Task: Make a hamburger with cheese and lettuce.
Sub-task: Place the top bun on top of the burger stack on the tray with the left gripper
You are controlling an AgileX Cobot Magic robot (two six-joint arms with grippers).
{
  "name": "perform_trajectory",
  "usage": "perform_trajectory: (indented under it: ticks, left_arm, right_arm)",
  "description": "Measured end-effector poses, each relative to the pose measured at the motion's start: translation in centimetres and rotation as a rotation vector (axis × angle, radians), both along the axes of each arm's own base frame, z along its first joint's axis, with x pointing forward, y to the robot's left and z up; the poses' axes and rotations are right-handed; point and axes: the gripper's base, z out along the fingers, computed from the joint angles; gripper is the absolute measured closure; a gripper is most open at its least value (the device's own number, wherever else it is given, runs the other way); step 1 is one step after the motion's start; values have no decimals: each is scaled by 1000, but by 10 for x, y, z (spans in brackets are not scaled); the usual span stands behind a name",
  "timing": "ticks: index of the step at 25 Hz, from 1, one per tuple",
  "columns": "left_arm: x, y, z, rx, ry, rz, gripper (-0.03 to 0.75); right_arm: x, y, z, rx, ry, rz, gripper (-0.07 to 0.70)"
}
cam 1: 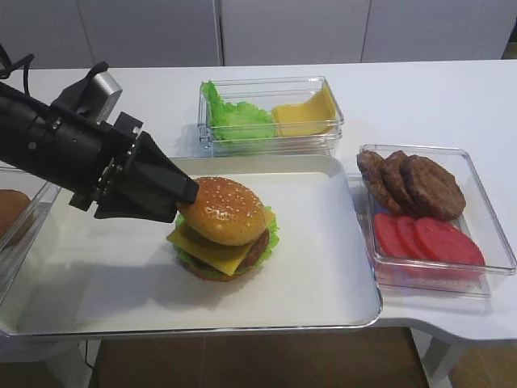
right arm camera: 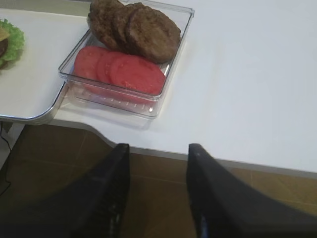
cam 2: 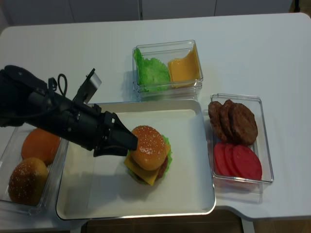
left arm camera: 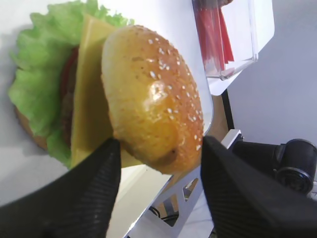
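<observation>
The hamburger (cam 1: pixel 222 238) stands in the middle of the white tray (cam 1: pixel 323 275): tan bottom bun, lettuce (cam 1: pixel 272 234) frill, brown patty, cheese (cam 1: pixel 212 252) square with its corners sticking out, and a sesame top bun (cam 1: pixel 229 208) lying tilted on top. My left gripper (cam 1: pixel 184 198) reaches in from the left, its jaws touching both sides of the top bun's near edge (left arm camera: pixel 153 99). Cheese (left arm camera: pixel 89 99) and lettuce (left arm camera: pixel 34 74) show under the bun in the left wrist view. My right gripper (right arm camera: pixel 157 148) is open and empty, off the table's front edge above the floor.
A clear box (cam 1: pixel 271 117) behind the tray holds a heap of green leaves and a stack of orange-yellow slices. A clear box (cam 1: pixel 436 210) to the right holds dark patties and red tomato slices. A box of buns (cam 2: pixel 29 170) stands at the left.
</observation>
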Motion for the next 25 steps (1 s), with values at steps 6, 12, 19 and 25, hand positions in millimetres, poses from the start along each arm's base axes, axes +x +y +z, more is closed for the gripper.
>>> perform_trajectory:
  ticks: [6, 12, 19, 25]
  left_arm:
    - [-2, 3, -4, 49, 8, -22, 326]
    - [-2, 3, -4, 59, 15, -23, 279]
    - [-1, 3, -4, 54, 12, -11, 233]
    - [1, 4, -5, 70, -5, 9, 139]
  right_arm:
    - [0, 0, 0, 0, 0, 0, 342]
    - [0, 0, 0, 0, 0, 0, 342]
    - [0, 0, 0, 0, 0, 0, 342]
    - [0, 0, 0, 0, 0, 0, 342]
